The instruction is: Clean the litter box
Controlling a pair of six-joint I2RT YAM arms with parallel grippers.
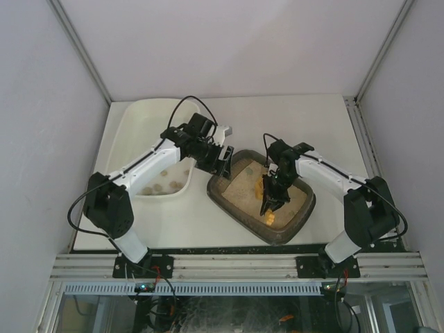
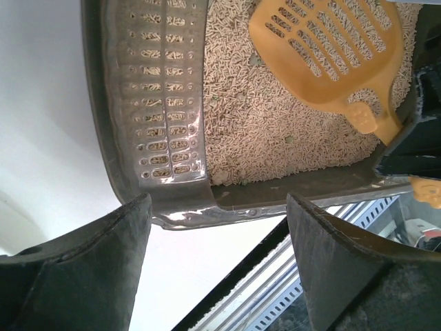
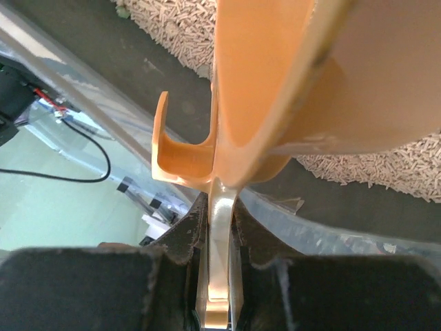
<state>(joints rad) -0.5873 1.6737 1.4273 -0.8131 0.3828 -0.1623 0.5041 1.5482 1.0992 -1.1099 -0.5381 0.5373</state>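
Fingers [image 3: 182, 241] of the right gripper [image 3: 219, 207] are pinched shut on the thin handle of the orange slotted scoop [image 2: 324, 48]. The left gripper's [image 2: 217, 203] fingers [image 2: 89, 262] stand wide apart and hold nothing, poised at the left corner of the litter box [image 1: 291, 232].

On the white table [image 1: 187, 222], the cream-white tub [image 1: 132, 125] sits far left with a few dark clumps [image 1: 163, 186] at its near end. The dark olive litter box lies just to its right, angled, at centre-right near the arms. It has a perforated step [image 2: 162, 89] along one side and a bed of beige pellet litter [image 2: 262, 131]. The scoop head lies low over that litter; whether it touches is unclear.

The step in hand looks like sifting. To do it well, I would:
- close the left jaws on the tray rim to steady it;
- run the scoop shallow under the pellets;
- shake gently so clean pellets drop through the slots;
- keep the head level on the way to the tub.
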